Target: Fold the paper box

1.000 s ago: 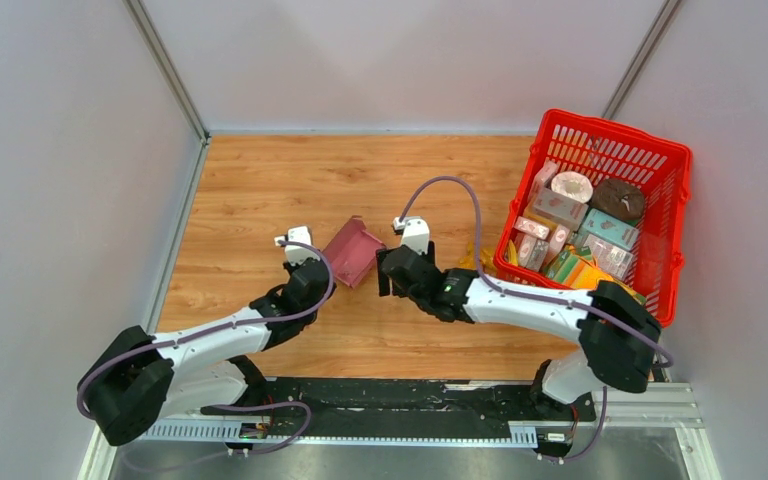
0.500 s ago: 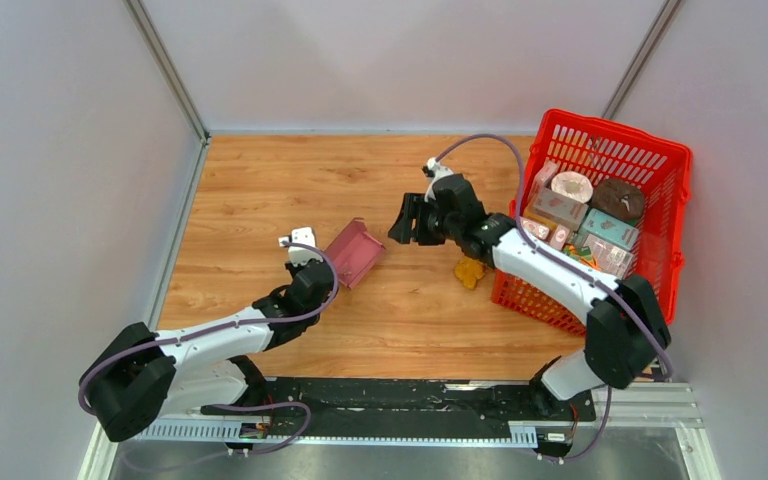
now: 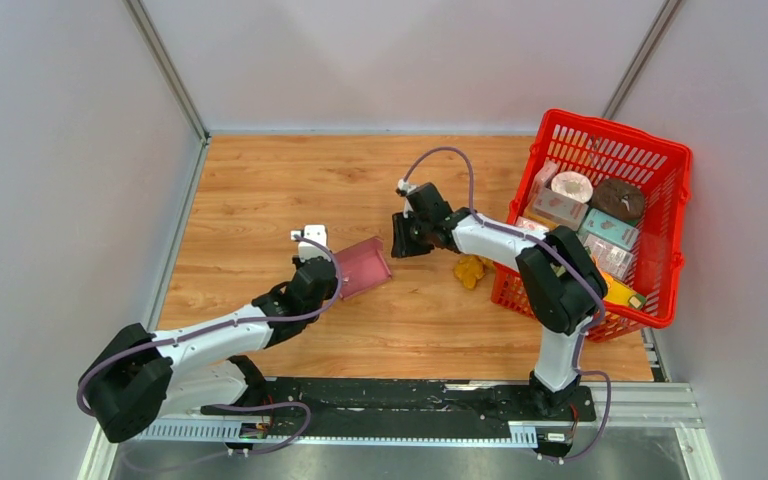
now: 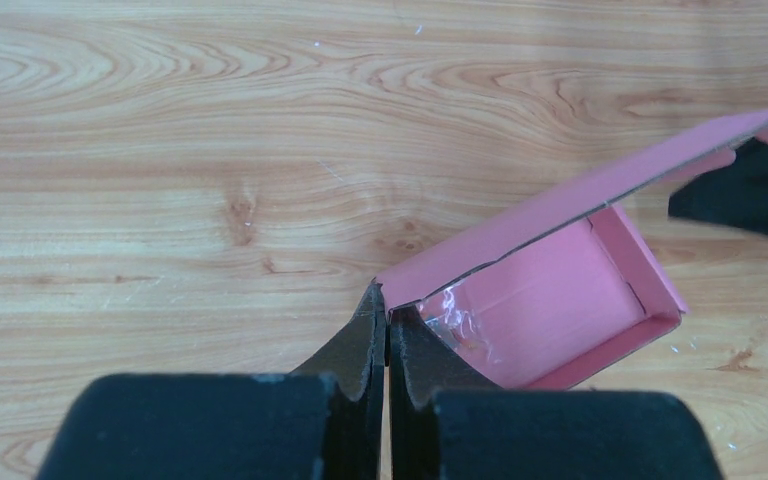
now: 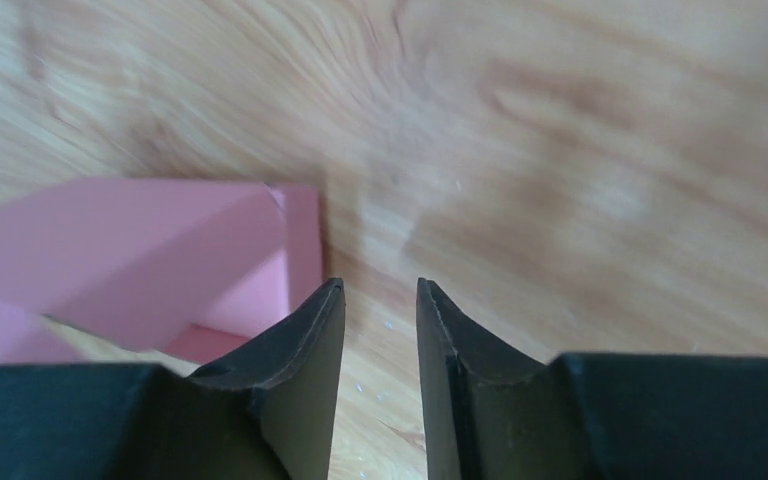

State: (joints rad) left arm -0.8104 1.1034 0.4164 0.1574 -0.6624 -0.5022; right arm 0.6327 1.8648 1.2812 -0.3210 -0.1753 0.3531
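Observation:
The paper box (image 3: 363, 268) is a pink open tray with a raised flap, lying on the wooden table left of centre. My left gripper (image 3: 337, 284) is shut on its near corner. In the left wrist view the fingertips (image 4: 368, 325) pinch the box (image 4: 550, 300) wall where the flap meets it. My right gripper (image 3: 397, 247) hovers just right of the box, jaws a little apart with only bare wood between them. In the right wrist view the gripper (image 5: 380, 290) sits beside the box (image 5: 160, 255), whose corner lies just left of the left finger (image 5: 300, 350).
A red mesh basket (image 3: 615, 131) full of cartons and packets stands at the right edge of the table. A small yellow object (image 3: 471, 270) lies on the wood beside it. Grey walls close in the table on three sides.
My right gripper lifted away toward the back, then came down beside the box's right end, its jaws narrowing. My left gripper and the box shifted slightly right, the box turning flatter.

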